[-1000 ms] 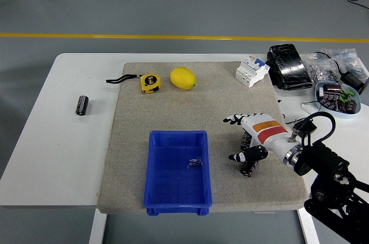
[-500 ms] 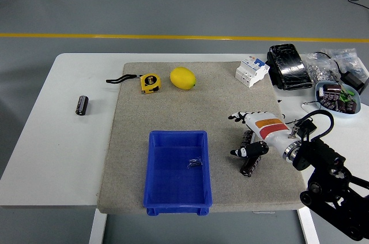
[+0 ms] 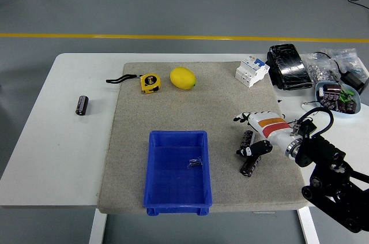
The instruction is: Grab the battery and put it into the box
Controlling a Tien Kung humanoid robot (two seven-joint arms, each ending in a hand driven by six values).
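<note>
Two dark cylindrical batteries lie on the grey mat right of the blue box (image 3: 176, 135): one battery (image 3: 248, 138) between my right hand's fingers and thumb, the other battery (image 3: 251, 166) just below the thumb. My right hand (image 3: 242, 135), white with an orange stripe, hovers at them with fingers spread and holds nothing. A third black cylinder (image 3: 82, 105) lies on the white table far left. The box holds only a small dark item (image 3: 195, 163). My left arm is out of view.
At the mat's back lie a yellow tape measure (image 3: 150, 82), a lemon (image 3: 183, 78) and a white circuit breaker (image 3: 252, 70). A black pack (image 3: 288, 66), bags of parts (image 3: 331, 65) and a blue bowl (image 3: 340, 97) crowd the table's right side.
My right hand has drawn back to the right and slightly down, uncovering more of the two batteries. Nothing else has moved.
</note>
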